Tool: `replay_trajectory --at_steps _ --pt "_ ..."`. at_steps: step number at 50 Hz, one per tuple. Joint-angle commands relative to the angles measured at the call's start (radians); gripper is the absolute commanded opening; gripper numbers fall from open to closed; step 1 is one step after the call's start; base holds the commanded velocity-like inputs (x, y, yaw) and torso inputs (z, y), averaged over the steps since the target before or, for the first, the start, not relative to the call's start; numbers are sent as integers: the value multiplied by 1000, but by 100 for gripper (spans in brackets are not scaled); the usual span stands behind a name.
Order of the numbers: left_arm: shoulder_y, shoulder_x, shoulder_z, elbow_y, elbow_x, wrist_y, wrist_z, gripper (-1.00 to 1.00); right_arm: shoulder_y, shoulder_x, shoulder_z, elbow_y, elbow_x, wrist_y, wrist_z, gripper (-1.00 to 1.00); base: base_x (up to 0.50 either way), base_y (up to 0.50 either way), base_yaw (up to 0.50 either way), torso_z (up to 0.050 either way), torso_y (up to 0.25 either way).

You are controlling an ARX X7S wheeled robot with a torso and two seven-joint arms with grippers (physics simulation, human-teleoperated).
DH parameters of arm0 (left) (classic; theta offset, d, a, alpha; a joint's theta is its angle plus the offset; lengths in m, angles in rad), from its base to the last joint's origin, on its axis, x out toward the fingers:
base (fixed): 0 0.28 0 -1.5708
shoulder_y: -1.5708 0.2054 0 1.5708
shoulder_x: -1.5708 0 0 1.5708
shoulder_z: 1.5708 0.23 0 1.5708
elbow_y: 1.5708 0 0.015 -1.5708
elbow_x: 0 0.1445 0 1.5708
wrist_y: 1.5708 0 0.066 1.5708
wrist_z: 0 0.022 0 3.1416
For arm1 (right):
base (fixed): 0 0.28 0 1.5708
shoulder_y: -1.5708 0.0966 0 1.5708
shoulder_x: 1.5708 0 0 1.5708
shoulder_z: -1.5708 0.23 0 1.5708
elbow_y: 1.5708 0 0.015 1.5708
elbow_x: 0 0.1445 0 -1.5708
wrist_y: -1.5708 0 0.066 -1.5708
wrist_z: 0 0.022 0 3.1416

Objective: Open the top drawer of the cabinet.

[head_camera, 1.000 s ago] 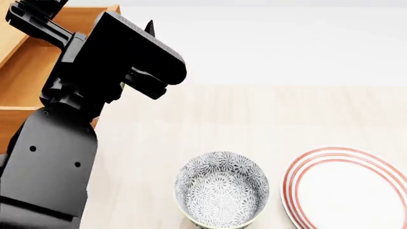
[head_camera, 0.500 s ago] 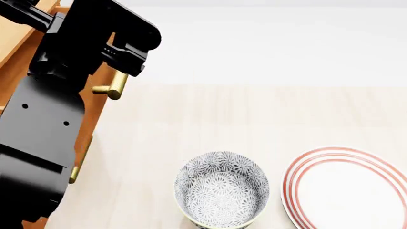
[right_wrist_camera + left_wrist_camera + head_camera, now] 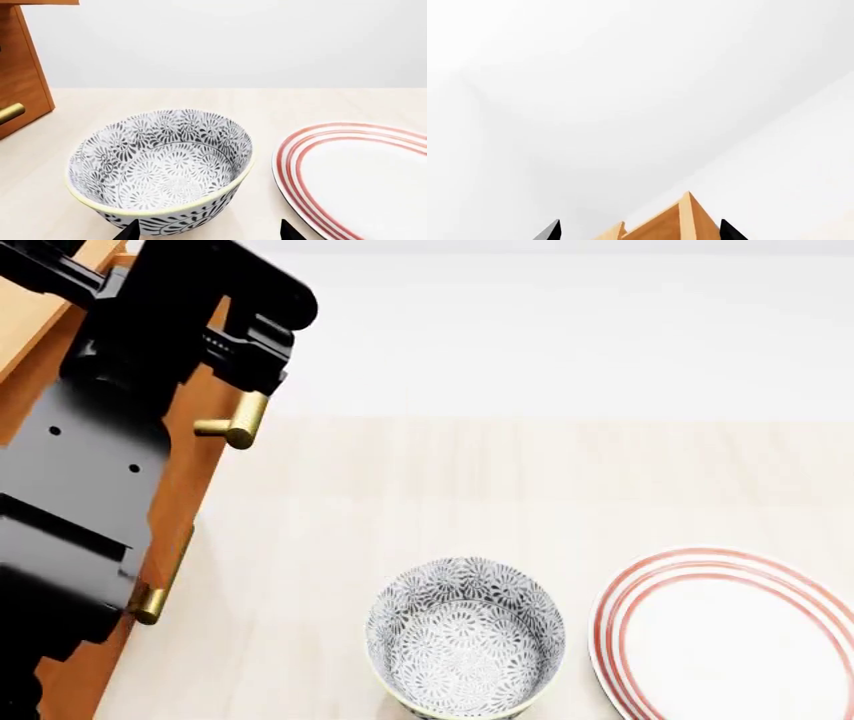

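A bare, simulated domestic setting is suggested, most like a dining or kitchen corner of a home. A pale wooden table [image 3: 534, 490] with faint plank lines is seen under everything, and a plain white wall [image 3: 574, 330] is shown behind it with no fittings. Tableware is laid out on it: a bowl [image 3: 466, 637] patterned in grey and white flowers, and just beside it a white plate [image 3: 727, 635] ringed in red. An orange-brown wooden cabinet [image 3: 200, 470] with brass bar handles [image 3: 240, 420] is placed at the table's edge, as household furniture would be.
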Motion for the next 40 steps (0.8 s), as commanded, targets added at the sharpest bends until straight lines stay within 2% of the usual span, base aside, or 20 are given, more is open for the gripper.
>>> replay_trajectory --at_steps 1,5,20,40 --pt "-41 30 -43 -105 -17 26 -3 100 0 -15 18 0 -14 1 -19 100 0 0 0 0 0" --pt "-51 52 -107 -104 -71 -24 1 100 2 -16 17 7 -13 -3 -21 100 0 0 0 0 0" --pt "-122 82 -214 -161 -198 -107 -81 100 0 -12 12 3 -10 -3 -19 100 0 0 0 0 0" --pt "-147 78 -244 -149 -349 -198 -120 100 -1 -8 5 -1 -11 -5 -13 100 0 0 0 0 0"
